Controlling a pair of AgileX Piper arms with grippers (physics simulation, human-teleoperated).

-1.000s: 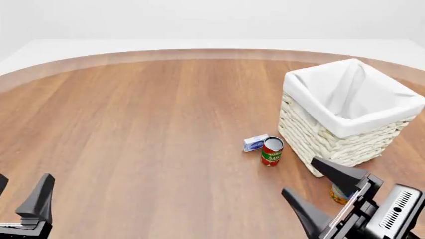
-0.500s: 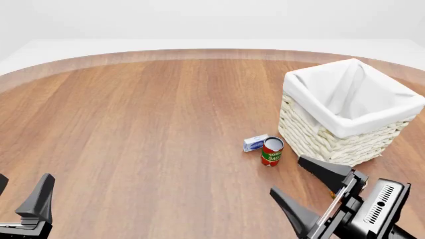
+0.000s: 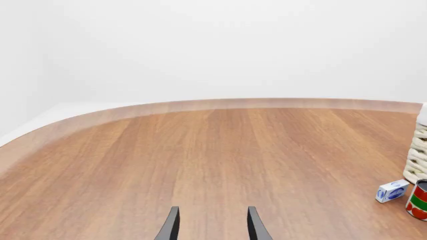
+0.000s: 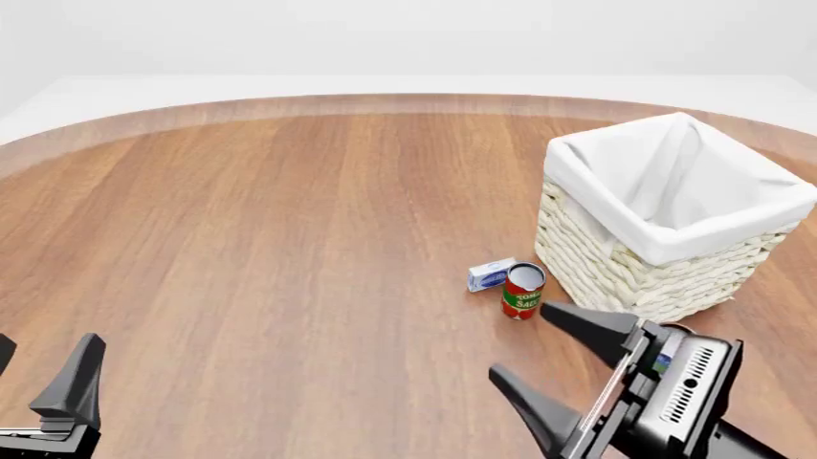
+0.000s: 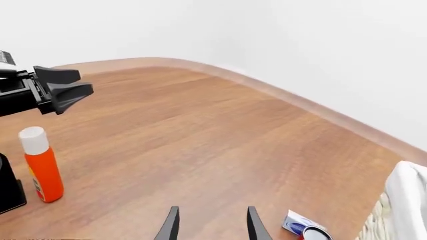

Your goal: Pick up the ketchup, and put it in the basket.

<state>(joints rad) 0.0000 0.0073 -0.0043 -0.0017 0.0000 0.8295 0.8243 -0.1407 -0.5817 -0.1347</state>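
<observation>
Wood-grain surface (image 4: 281,239) under a white wall carries one basket (image 4: 664,225), one red-and-green can (image 4: 522,291) and one small blue-and-white box (image 4: 491,274) just beside it. One ketchup (image 5: 41,165) stands upright, seen only from the right wrist, near the left pincer (image 4: 45,387); it is not visible in the front view. Both pincers gape wide and empty, the right pincer (image 4: 562,368) near the can. Ketchup looks light, smooth, likely slippery plastic; gripping the body mid-height, below the cap, seems safest.
</observation>
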